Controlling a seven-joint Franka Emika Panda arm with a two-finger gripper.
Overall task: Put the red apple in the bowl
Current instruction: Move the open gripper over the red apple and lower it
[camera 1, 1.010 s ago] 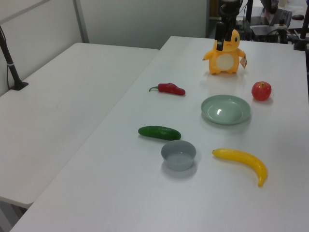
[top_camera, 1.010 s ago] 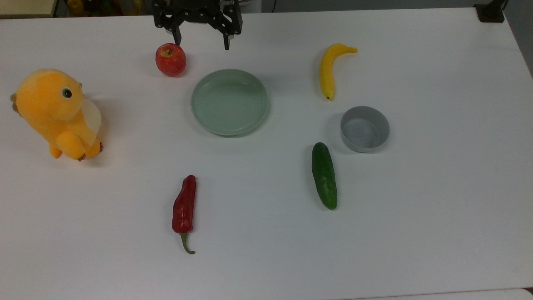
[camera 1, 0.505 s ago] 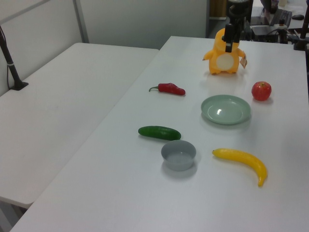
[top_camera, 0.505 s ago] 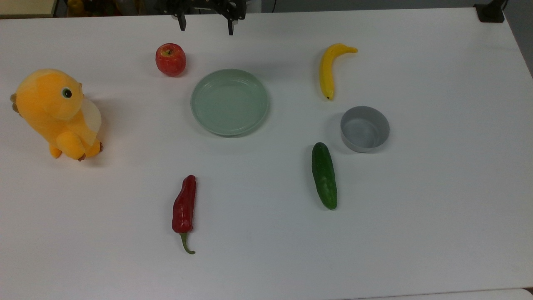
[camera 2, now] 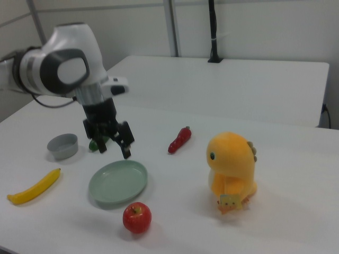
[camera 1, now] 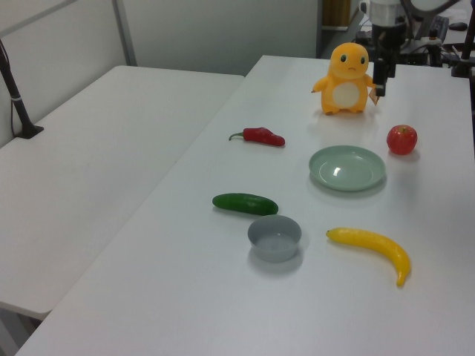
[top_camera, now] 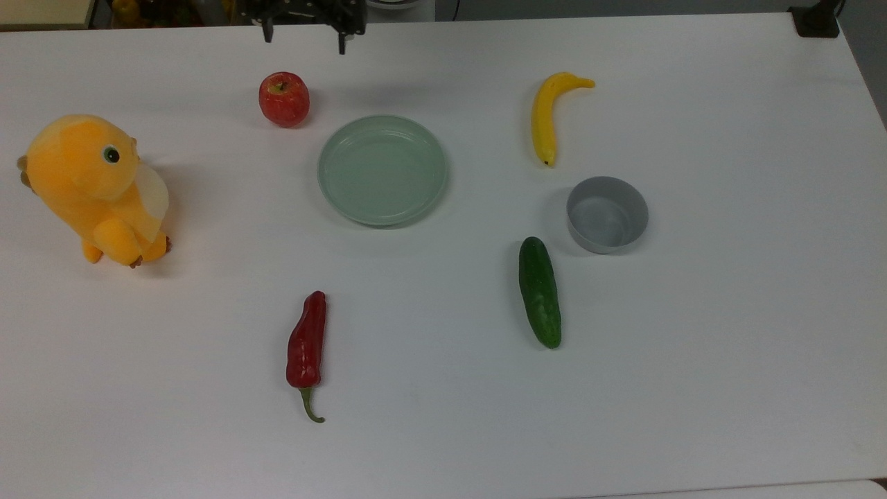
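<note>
The red apple (top_camera: 284, 98) (camera 1: 401, 139) (camera 2: 137, 217) rests on the white table, just off the top view's upper left of the pale green dish. The grey bowl (top_camera: 607, 214) (camera 1: 274, 237) (camera 2: 62, 145) stands empty, well off to the top view's right, between the banana and the cucumber. My gripper (top_camera: 305, 38) (camera 1: 381, 67) (camera 2: 114, 149) hangs open in the air with nothing between its fingers. In the top view it sits at the upper edge, beyond the apple and apart from it.
A pale green dish (top_camera: 382, 170) (camera 2: 117, 182) lies between the apple and the bowl. A banana (top_camera: 551, 114), a cucumber (top_camera: 540, 291), a red chili pepper (top_camera: 306, 346) and an orange plush toy (top_camera: 93, 187) (camera 2: 232, 169) are spread over the white table (top_camera: 727, 346).
In the top view the open gripper has pulled back from beside the apple to the upper edge and then shifted left. In the left view it moved right. The objects have not moved.
</note>
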